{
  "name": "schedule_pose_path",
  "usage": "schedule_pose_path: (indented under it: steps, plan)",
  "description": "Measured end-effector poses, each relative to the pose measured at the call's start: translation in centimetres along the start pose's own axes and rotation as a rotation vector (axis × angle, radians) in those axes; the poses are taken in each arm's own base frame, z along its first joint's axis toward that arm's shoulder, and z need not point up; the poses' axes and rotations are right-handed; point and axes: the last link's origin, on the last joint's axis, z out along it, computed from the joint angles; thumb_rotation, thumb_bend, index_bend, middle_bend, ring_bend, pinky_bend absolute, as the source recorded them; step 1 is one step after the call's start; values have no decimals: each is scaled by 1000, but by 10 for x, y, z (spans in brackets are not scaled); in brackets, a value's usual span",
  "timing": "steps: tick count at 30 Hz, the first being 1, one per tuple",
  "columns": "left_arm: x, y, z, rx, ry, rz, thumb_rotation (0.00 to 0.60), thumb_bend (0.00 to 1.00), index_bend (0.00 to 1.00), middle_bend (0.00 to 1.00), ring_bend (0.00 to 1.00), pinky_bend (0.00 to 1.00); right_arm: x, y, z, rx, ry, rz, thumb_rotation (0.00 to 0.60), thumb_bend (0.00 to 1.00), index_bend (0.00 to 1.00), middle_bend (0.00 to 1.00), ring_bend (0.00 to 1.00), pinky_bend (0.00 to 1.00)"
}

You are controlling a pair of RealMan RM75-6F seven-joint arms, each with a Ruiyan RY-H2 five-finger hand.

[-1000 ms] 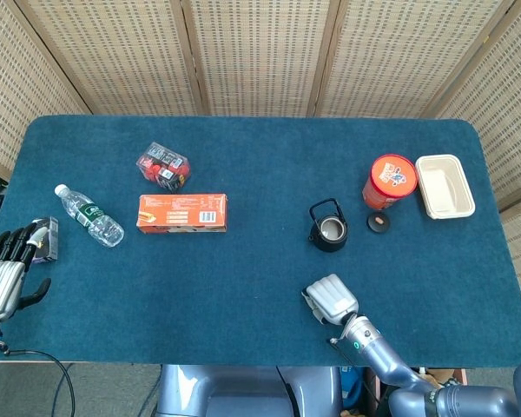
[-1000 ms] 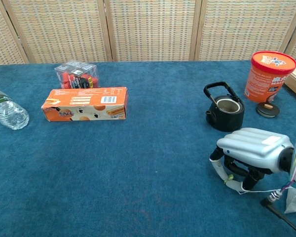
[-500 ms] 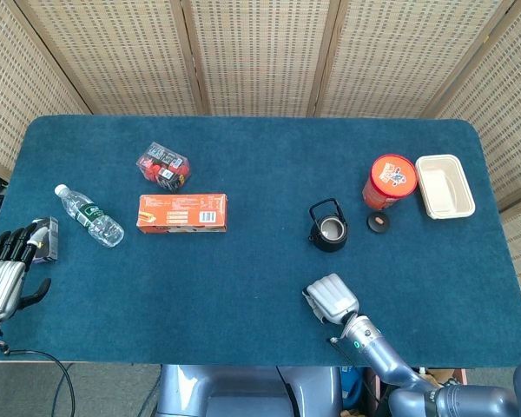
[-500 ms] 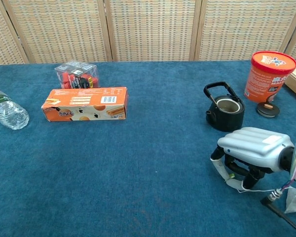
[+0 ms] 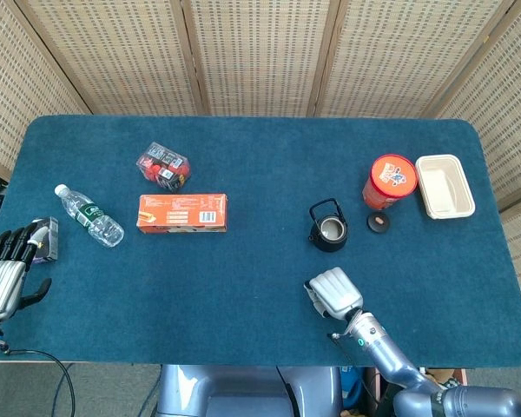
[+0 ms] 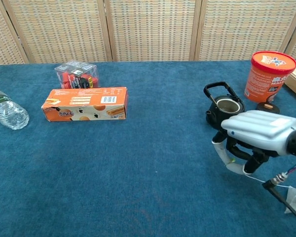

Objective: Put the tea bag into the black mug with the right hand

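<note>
Carrying looks like the step in hand: the right hand (image 6: 254,136) hovers off the blue cloth at about five o'clock on the table (image 5: 243,287), fingers curled under the palm. In the chest view a pale, soft bit sits pinched at the fingertips (image 6: 232,160) and a thin string trails down toward the table edge; I judge that to be the tea bag (image 6: 233,167), though it is small and partly tucked under the palm, so I cannot be sure how firmly it is held. The black mug (image 5: 328,230), with its hooped handle, stands just beyond the hand at roughly twelve o'clock from it, mouth up and unobstructed. The red-lidded canister (image 5: 388,182) and a small black lid (image 5: 379,221) lie at two o'clock from the mug.

Next, the hand needs to rise above the rim, travel forward over the mouth, and loosen the pinch so the bag falls inside, keeping clear of the handle.

The left hand (image 5: 7,269) rests at nine o'clock, fingers spread, holding nothing.
</note>
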Motion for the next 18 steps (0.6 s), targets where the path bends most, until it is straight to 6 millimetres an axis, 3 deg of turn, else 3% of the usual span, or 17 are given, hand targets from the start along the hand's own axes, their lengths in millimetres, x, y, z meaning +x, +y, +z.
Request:
schedule_pose_path:
  steps: [18]
  plan:
    - [4,8,-1,-29,3,-11,600,377,0,0,0,0,75,25,-12,-50,188,30,600,581,651,903,959,994]
